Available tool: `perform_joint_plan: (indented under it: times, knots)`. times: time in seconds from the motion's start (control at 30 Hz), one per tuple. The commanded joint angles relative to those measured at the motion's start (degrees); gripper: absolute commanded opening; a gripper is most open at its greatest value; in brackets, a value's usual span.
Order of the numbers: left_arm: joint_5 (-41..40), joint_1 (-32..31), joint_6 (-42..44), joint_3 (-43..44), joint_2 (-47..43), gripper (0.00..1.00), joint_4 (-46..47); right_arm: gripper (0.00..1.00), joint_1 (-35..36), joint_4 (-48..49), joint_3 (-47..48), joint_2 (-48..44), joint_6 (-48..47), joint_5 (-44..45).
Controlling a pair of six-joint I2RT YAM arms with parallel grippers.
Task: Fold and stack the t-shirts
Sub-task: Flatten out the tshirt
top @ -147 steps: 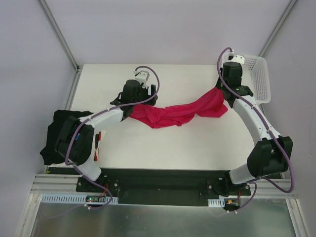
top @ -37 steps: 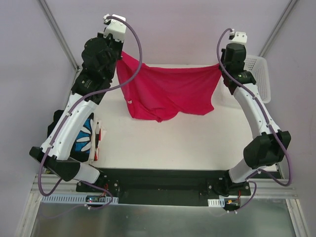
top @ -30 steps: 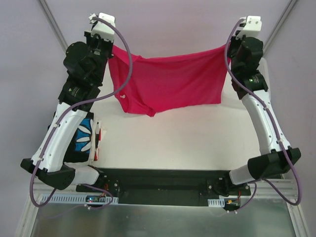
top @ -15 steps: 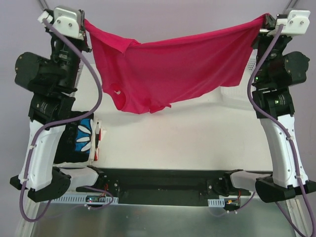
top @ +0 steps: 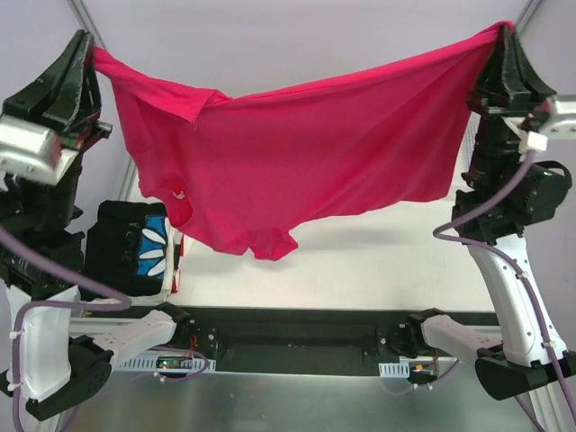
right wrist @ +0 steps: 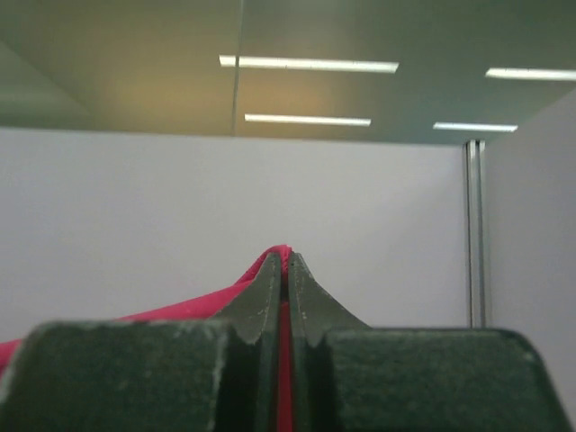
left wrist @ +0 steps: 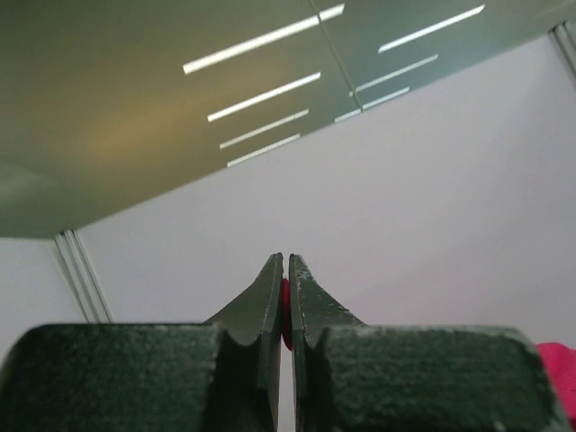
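A crimson-pink t-shirt (top: 297,153) hangs spread high above the table, stretched between both arms. My left gripper (top: 90,54) is shut on its upper left corner; in the left wrist view a sliver of pink cloth (left wrist: 285,310) shows between the pressed fingers at the left gripper (left wrist: 286,261). My right gripper (top: 500,34) is shut on the upper right corner, and pink cloth (right wrist: 285,360) runs between the closed fingers of the right gripper (right wrist: 284,254). A folded black t-shirt with blue-and-white print (top: 135,247) lies at the table's left edge, with white and red edges (top: 176,265) beside it.
The white table (top: 378,261) lies below the hanging shirt. Both wrist cameras point up at the grey walls and ceiling lights. The arm bases sit on the black rail (top: 297,337) at the near edge.
Both arms have risen and spread outward, lifting the pink t-shirt off the table and stretching it wide in the air. The black shirt stack has not moved.
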Motion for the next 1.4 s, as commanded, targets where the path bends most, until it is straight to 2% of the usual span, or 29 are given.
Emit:
perform_joint_plan:
  times: [0.0, 0.27, 0.5, 0.63, 0.87, 1.13, 1.23, 1.37]
  knots:
    - [9.3, 0.2, 4.9, -3.8, -3.1, 0.00, 15.1, 0.01, 0.2, 16.4, 5.7, -2.3, -0.1, -4.6]
    - [14.6, 0.2, 3.6, 5.6, -2.2, 0.00, 16.4, 0.01, 0.2, 15.2, 13.7, -4.6, 0.7, -7.5]
    - [15.2, 0.3, 0.3, 9.0, -3.6, 0.00, 15.4, 0.01, 0.3, 11.9, 12.5, -9.6, 0.7, -10.7]
    - [13.5, 0.3, -0.7, 7.4, -3.6, 0.00, 14.9, 0.01, 0.2, 10.7, 10.8, -10.5, 1.6, -9.6]
    - [6.8, 0.3, 2.3, 1.3, 0.6, 0.00, 17.3, 0.01, 0.2, 12.2, 8.2, -3.4, -0.7, -5.0]
    - [4.0, 0.3, 8.6, 4.9, 9.2, 0.00, 18.9, 0.01, 0.3, 10.7, 16.8, 12.0, -7.2, -4.7]
    - [4.3, 0.2, 9.3, 5.3, 10.2, 0.00, 18.8, 0.01, 0.2, 9.2, 20.0, 14.7, -8.3, -4.7]
    - [4.3, 0.3, 9.4, 5.1, 10.1, 0.00, 18.5, 0.01, 0.2, 9.0, 19.7, 14.8, -8.8, -4.9]
